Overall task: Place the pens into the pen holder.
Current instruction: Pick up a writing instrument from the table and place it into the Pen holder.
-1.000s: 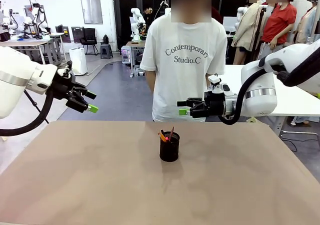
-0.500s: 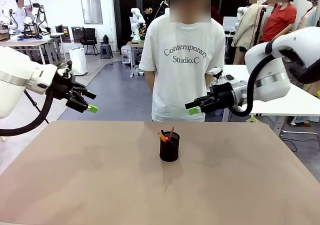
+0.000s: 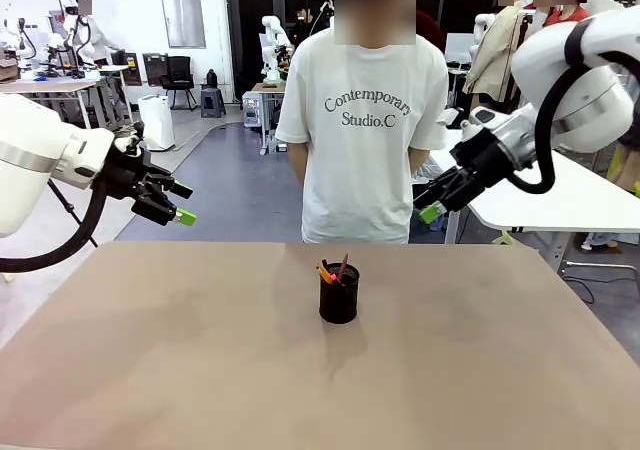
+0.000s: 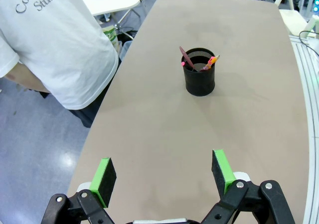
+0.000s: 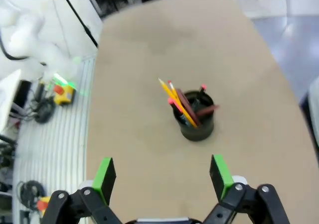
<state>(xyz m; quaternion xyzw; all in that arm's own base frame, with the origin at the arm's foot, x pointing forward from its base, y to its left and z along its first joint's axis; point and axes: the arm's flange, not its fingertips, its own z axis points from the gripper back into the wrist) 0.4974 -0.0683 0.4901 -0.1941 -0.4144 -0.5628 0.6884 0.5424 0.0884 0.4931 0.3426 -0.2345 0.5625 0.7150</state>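
Observation:
The black mesh pen holder (image 3: 339, 297) stands upright near the middle of the brown table, with the pens (image 3: 335, 271) sticking out of its top. It also appears in the left wrist view as the pen holder (image 4: 199, 80) with the pens (image 4: 199, 62) inside, and in the right wrist view as the pen holder (image 5: 195, 122) with the pens (image 5: 184, 106) leaning in it. My left gripper (image 3: 180, 202) hangs open above the table's far left edge, its own view showing the left gripper (image 4: 162, 170) empty. My right gripper (image 3: 432, 203) is open, raised at the far right, and the right gripper (image 5: 162, 176) holds nothing.
A person in a white T-shirt (image 3: 362, 120) stands at the far edge of the table (image 3: 150, 370), right behind the holder, arms at the sides. A white table (image 3: 560, 195) stands behind at the right.
My right arm has swung up and to the right, away from the holder, with its gripper tilting downward. The left arm and the holder have not moved.

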